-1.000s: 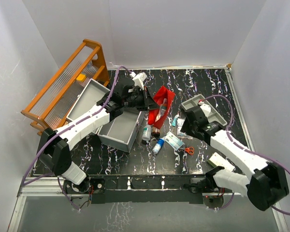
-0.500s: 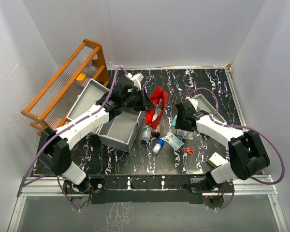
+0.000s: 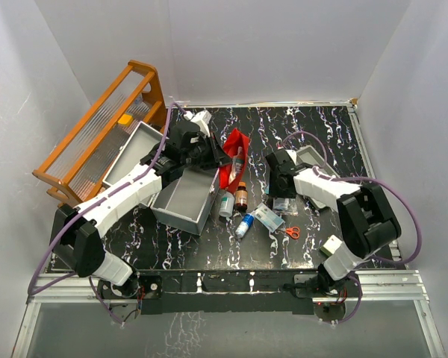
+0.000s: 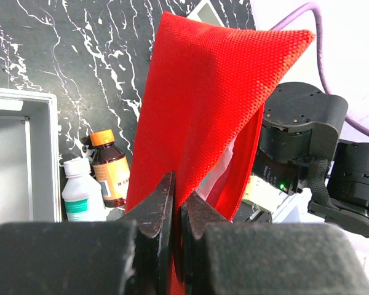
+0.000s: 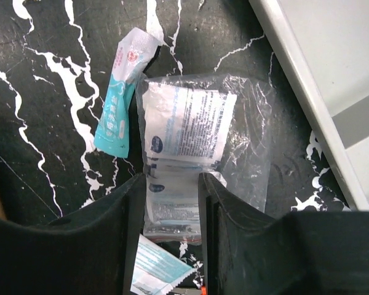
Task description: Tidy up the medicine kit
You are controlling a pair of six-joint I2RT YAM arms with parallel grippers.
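My left gripper (image 3: 221,154) is shut on the lower edge of a red fabric pouch (image 3: 233,153) and holds it off the table, hanging open. In the left wrist view the pouch (image 4: 209,104) fills the middle, pinched between my fingertips (image 4: 177,209). My right gripper (image 3: 280,195) is open and low over a clear bag of white packets (image 5: 190,135). One finger is at the bag's left edge, the other over the bag's middle. A teal sachet (image 5: 118,107) lies just left of the bag.
A brown bottle (image 3: 241,198), a white bottle (image 3: 225,203) and a blue-capped bottle (image 3: 244,224) lie under the pouch. Two grey bins (image 3: 187,198) (image 3: 133,149) and an orange rack (image 3: 97,130) stand left. A grey tray (image 3: 316,160), scissors (image 3: 292,232) and a white box (image 3: 331,245) are on the right.
My left gripper has carried the red pouch leftward; the brown bottle now shows beneath it. My right arm has swung left from the grey tray down over the bag of packets.
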